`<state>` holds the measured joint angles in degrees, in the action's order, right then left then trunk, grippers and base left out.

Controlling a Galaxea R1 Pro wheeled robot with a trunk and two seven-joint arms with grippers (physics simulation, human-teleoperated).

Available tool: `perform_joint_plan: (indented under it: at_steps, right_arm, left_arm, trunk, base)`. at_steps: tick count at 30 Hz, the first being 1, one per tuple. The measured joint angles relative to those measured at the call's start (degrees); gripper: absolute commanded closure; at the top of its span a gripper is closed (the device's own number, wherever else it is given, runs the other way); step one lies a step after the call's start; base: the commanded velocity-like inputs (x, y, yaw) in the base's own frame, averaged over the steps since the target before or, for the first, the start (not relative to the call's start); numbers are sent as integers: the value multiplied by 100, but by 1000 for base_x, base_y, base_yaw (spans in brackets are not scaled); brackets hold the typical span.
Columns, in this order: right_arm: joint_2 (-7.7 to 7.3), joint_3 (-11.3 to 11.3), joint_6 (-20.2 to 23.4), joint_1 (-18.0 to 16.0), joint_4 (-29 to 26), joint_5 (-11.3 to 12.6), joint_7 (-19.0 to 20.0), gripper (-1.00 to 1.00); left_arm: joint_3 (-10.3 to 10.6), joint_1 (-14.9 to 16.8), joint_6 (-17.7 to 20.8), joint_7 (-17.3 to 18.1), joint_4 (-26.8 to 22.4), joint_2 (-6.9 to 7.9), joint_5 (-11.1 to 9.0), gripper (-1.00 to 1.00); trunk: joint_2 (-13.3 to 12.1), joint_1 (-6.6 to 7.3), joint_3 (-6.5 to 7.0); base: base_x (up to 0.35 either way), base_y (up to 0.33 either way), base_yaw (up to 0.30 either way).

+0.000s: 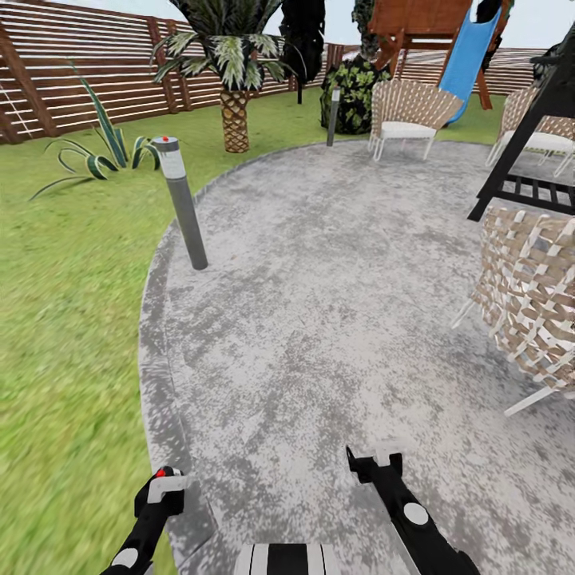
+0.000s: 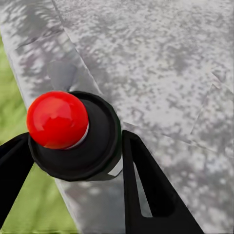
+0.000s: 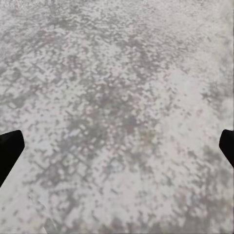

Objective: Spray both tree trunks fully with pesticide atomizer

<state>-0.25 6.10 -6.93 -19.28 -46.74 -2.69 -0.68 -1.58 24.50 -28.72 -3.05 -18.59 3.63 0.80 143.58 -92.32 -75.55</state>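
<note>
The pesticide atomizer (image 2: 73,141) is a black round body topped with a glossy red ball, and my left gripper (image 2: 73,163) is shut on it, one black finger on each side. In the head view the atomizer's red top (image 1: 162,474) shows at the left gripper (image 1: 160,493), low over the edge where grey paving (image 1: 319,303) meets the garden lawn (image 1: 64,303). My right gripper (image 1: 374,465) hangs open over bare paving, its fingertips (image 3: 9,148) spread wide apart. The two trees stand behind the palm, one trunk in view.
A grey bollard post (image 1: 182,204) stands at the paving's left edge, another (image 1: 333,116) farther back. A short palm (image 1: 234,88) and a spiky plant (image 1: 104,148) grow before the slat fence (image 1: 80,64). Woven chairs (image 1: 535,295) (image 1: 407,112), a black frame (image 1: 523,156) and a blue slide (image 1: 467,60) crowd the right.
</note>
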Motion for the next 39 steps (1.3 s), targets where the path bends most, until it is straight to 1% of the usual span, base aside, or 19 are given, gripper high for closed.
perform_joint_plan:
  at_steps: [2, 3, 5, 6, 8, 11, 17, 23, 24, 25, 32, 39]
  right_arm:
    - [-130, 8, -393, 189, 32, -2, -108, -100]
    - [-151, 8, -496, 261, 41, -3, -142, -100]
    - [-202, 6, -858, 556, 67, 2, -255, -100]
    - [-225, 3, -1146, 799, 91, 1, -317, -100]
    - [-238, -5, -1353, 1025, 100, 2, -350, -100]
    - [-244, -10, -1465, 1191, 162, 2, -371, -100]
    - [-244, -5, -1516, 1292, 448, 10, -387, -100]
    - [-232, -4, -1518, 1303, 630, 17, -394, -100]
    - [-223, -4, -1518, 1305, 780, 23, -397, -100]
    - [-221, -4, -1516, 1304, 809, 23, -397, -100]
    - [-201, 1, -1565, 1304, 937, 31, -389, -100]
    - [-187, 4, -1583, 1304, 947, 40, -389, -100]
  left_arm:
    - [-1, -106, -5, -6, -6, 5, 1, 100]
    - [1, -139, -8, -7, -13, 5, -2, 100]
    - [0, -263, -20, -9, -26, 5, -9, 100]
    - [-10, -370, -36, -15, -28, -2, -16, 100]
    - [-23, -502, -53, -18, -32, -2, -29, 100]
    - [-32, -615, -70, -19, -35, -2, -34, 100]
    - [-56, -799, -92, -49, -44, 5, -52, 100]
    - [-51, -857, -98, -196, -43, 6, -53, 100]
    - [-42, -866, -98, -238, -40, 1, -49, 100]
    - [-37, -867, -98, -243, -38, -3, -44, 100]
    - [-38, -868, -95, -240, -31, -3, -44, 100]
    - [-35, -868, -96, -241, -31, -2, -39, 100]
  trunk:
    - [-3, 5, 44]
    - [-4, 8, 66]
    - [-7, 13, 110]
    - [-8, 15, 132]
    - [-11, 21, 177]
    - [-15, 28, 250]
    - [-23, 44, 427]
    - [-31, 59, 612]
    - [-32, 62, 643]
    - [-33, 65, 674]
    - [-313, 217, 859]
    - [-594, 371, 998]
  base:
    - [0, 0, 0]
    - [0, 0, 0]
    - [0, 0, 0]
    - [0, 0, 0]
    - [0, 0, 0]
    - [0, 0, 0]
    - [0, 0, 0]
    - [0, 0, 0]
    - [0, 0, 0]
    - [0, 0, 0]
    - [0, 0, 0]
    - [0, 0, 0]
